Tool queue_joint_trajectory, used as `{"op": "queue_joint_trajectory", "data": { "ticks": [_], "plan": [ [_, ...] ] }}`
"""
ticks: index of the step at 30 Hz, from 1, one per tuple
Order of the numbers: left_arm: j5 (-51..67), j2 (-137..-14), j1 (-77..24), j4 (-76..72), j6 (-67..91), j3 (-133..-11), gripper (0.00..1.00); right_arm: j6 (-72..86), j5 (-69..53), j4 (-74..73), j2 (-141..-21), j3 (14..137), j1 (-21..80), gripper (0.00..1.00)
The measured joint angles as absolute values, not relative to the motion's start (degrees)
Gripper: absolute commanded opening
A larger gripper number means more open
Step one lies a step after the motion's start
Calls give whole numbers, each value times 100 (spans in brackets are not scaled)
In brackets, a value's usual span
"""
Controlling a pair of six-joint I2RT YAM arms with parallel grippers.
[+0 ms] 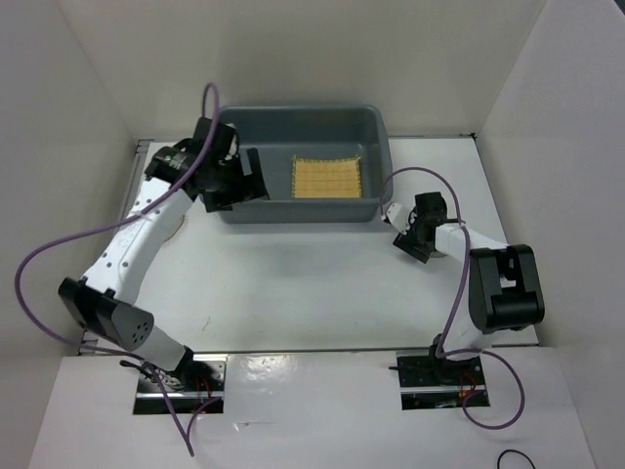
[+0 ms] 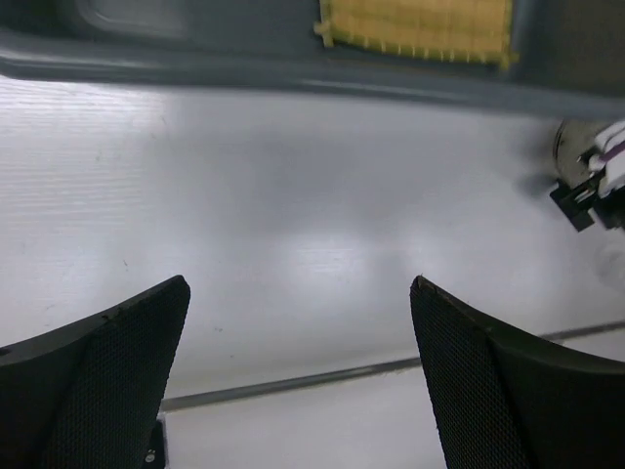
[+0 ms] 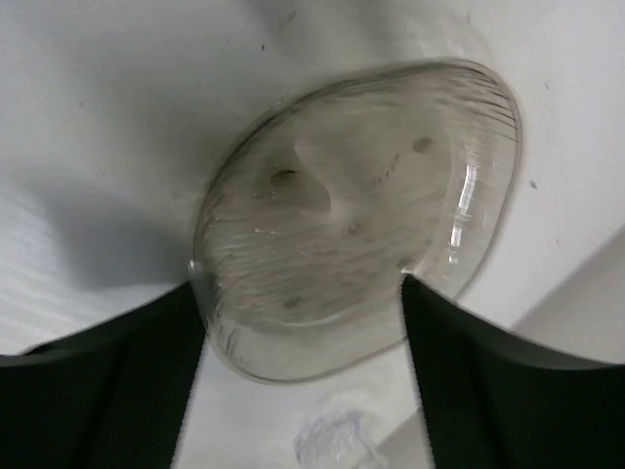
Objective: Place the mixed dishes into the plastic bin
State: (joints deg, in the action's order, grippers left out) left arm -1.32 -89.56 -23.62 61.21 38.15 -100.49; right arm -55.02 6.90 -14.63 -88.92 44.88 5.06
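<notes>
The grey plastic bin (image 1: 244, 122) stands at the back centre of the table. The yellow woven mat (image 1: 327, 178) lies flat inside it, on the right; it also shows in the left wrist view (image 2: 415, 24). My right gripper (image 1: 402, 230) (image 3: 303, 285) is just off the bin's front right corner. It is closing on a translucent brownish round plate (image 3: 361, 195), with a finger at each side of the rim. My left gripper (image 1: 239, 183) (image 2: 298, 285) is open and empty at the bin's front left corner, over bare table. No glass cup shows clearly.
White walls enclose the table on the left, back and right. A thin brownish arc (image 1: 182, 223) shows beside my left arm, perhaps a plate's edge. The bin's front wall (image 2: 244, 70) lies ahead of my left gripper. My right gripper shows at the right of that view (image 2: 591, 181).
</notes>
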Motion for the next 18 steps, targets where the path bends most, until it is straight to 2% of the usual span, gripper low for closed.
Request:
{"op": "queue_joint_trajectory", "data": {
  "ticks": [10, 11, 13, 14, 17, 18],
  "plan": [
    [-377, -8180, -2032, 6077, 3994, -9863, 100, -6482, -220, -2370, -9491, 5258, -362, 49],
    [-379, -8141, -1986, 6080, 4049, -9791, 100, -6578, -261, -2460, -9496, 5266, -401, 36],
    [-377, -8095, -1918, 6082, 4093, -9664, 100, -6753, -355, -2652, -9500, 5264, -432, 25],
    [-370, -8090, -1879, 6082, 4101, -9616, 100, -6810, -399, -2731, -9504, 5264, -440, 17],
    [-346, -8090, -1826, 6080, 4106, -9574, 100, -6888, -489, -2808, -9491, 5275, -440, 6],
    [-314, -8090, -1806, 6080, 4104, -9574, 100, -6890, -504, -2803, -9489, 5284, -440, 0]
  ]
}}
